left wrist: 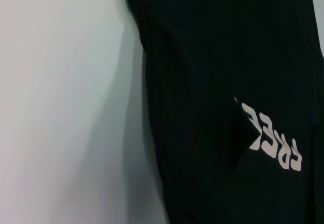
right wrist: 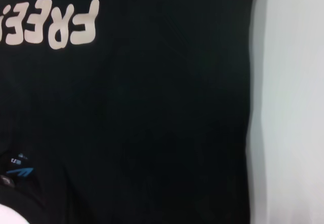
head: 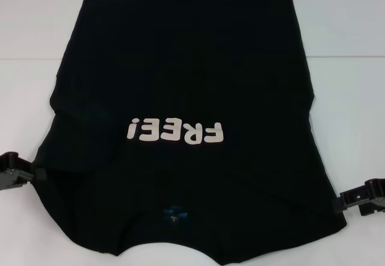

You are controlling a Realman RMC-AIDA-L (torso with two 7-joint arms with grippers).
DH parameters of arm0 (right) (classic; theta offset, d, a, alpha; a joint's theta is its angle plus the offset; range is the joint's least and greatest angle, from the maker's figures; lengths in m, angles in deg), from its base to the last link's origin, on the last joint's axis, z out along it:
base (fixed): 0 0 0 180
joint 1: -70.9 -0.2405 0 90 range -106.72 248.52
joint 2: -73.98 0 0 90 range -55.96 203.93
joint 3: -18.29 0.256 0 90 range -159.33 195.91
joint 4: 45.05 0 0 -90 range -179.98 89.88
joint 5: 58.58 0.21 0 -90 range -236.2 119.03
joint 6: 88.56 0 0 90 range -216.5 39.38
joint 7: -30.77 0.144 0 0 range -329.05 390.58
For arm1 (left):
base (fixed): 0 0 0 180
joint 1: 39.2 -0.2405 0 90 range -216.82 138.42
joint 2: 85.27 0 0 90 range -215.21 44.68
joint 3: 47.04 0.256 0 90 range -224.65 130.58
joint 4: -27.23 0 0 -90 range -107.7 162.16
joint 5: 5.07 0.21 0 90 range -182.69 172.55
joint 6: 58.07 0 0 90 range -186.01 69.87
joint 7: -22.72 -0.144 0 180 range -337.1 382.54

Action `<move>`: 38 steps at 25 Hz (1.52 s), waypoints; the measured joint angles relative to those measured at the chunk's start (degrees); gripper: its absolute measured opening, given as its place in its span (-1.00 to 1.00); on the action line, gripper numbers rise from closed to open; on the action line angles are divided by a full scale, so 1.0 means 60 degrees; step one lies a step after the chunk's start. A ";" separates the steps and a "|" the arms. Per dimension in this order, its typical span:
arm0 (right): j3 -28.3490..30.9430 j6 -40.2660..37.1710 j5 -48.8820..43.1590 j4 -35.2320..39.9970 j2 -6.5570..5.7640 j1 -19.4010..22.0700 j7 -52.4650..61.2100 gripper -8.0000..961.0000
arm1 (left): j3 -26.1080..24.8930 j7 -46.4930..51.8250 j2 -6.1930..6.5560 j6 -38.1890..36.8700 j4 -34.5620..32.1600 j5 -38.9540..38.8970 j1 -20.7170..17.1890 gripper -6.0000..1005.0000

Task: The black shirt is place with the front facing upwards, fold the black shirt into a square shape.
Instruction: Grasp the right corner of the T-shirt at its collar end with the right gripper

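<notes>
Basically, head view: your black shirt (head: 186, 79) is lying front-up, sleeves seemingly tucked in; left gripper (head: 17, 171) and right gripper (head: 361, 198) sitting at its edges, left closed on the cloth, right's grip unclear. Wrist views: only cloth on the surface (left wrist: 61, 107); squaring still pending.

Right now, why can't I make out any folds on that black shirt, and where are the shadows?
Head view: the shirt reads almost uniformly dark. Left wrist view: a soft shadow edges it on the table. Right wrist view: the print looks slightly soft.
</notes>
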 joint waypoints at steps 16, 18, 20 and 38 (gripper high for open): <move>0.0000 0.0350 -0.0009 -0.0157 0.0191 -0.0141 -0.0167 0.67 | 0.0000 -0.0003 0.0000 0.0035 0.0022 0.0000 0.0082 -0.93; -0.0001 0.0384 -0.0014 -0.0238 0.0190 -0.0163 -0.0183 0.67 | 0.0000 -0.0002 0.0000 0.0041 0.0023 0.0000 0.0094 -0.93; -0.0016 0.0443 -0.0022 -0.0330 0.0189 -0.0181 -0.0199 0.67 | 0.0001 -0.0002 0.0000 0.0048 0.0023 0.0000 0.0101 -0.93; -0.0275 0.0663 -0.0046 -0.0618 0.0204 -0.0310 -0.0203 0.67 | 0.0000 -0.0002 0.0000 0.0118 0.0045 0.0000 0.0136 -0.93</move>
